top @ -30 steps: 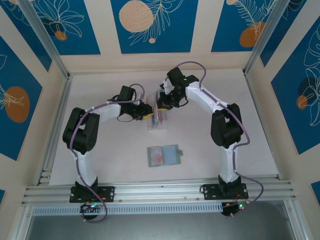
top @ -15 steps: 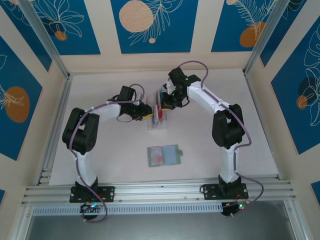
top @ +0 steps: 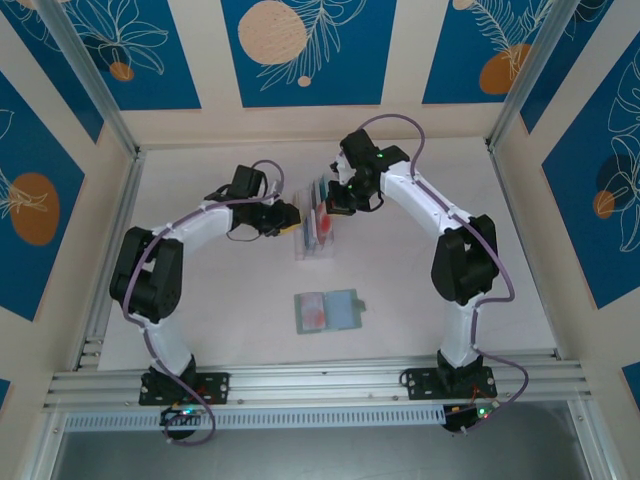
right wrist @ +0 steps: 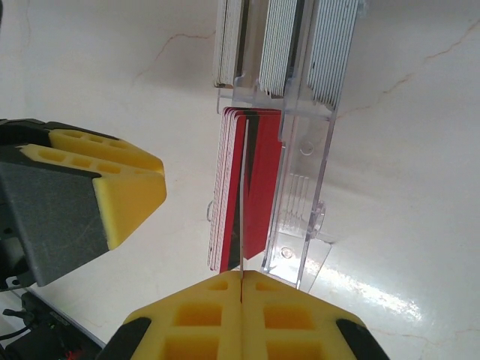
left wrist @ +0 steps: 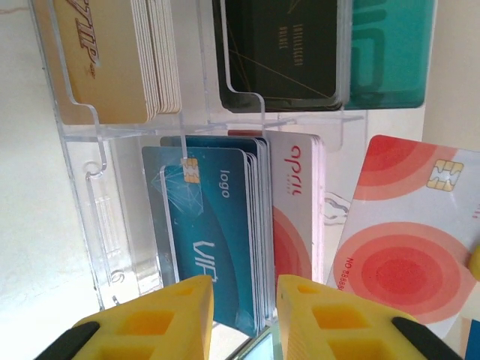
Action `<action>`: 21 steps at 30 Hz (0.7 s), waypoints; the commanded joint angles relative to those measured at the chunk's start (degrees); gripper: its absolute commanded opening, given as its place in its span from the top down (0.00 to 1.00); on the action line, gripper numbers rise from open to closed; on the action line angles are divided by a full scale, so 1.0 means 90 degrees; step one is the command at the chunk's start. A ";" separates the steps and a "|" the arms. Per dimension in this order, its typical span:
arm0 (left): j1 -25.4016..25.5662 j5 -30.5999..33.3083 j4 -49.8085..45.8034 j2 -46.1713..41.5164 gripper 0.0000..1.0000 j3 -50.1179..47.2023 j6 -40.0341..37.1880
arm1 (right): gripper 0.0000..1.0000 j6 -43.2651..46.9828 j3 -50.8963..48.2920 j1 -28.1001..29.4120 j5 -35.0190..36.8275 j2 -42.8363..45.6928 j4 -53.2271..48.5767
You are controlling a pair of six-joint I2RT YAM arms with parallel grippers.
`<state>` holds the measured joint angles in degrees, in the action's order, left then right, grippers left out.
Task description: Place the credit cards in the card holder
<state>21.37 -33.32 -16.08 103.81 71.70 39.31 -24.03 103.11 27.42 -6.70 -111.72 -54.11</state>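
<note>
Red card lifted
My right pincer (right wrist: 241, 279), clamped on the red card (left wrist: 405, 240), has drawn it up from the clear rack (right wrist: 304, 195); card holder (top: 328, 311), nearer the table's front edge, comes next.

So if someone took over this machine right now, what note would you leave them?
Right tool: shut on a red card, tilted partly out of the clear rack.
Left tool: jaws apart, holding nothing, beside the rack.
Card holder: open on the table, nearer the robot than the rack, apart from both tools.
Done: one card gripped.
Left: carry it to the holder, slot it in, then the other cards in the rack.
</note>
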 commanded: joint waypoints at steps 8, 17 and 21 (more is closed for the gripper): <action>-0.0012 -0.0061 -0.0475 -0.1405 0.71 -0.0938 -0.0413 | 1.00 -0.0172 -0.1266 0.0098 0.0313 0.2013 0.0447; 0.0749 0.0147 -0.0792 -0.2266 0.70 -0.1891 -0.0708 | 1.00 -0.0390 -0.4035 0.0075 -0.1558 0.3354 0.1802; 0.1323 0.0237 -0.0683 -0.2126 0.70 -0.2046 -0.0647 | 1.00 -0.0610 -0.5039 0.0078 -0.2399 0.3569 0.2588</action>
<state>30.59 -31.83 -21.74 84.23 54.28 34.33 -27.49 61.60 27.90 -18.90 -81.54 -37.32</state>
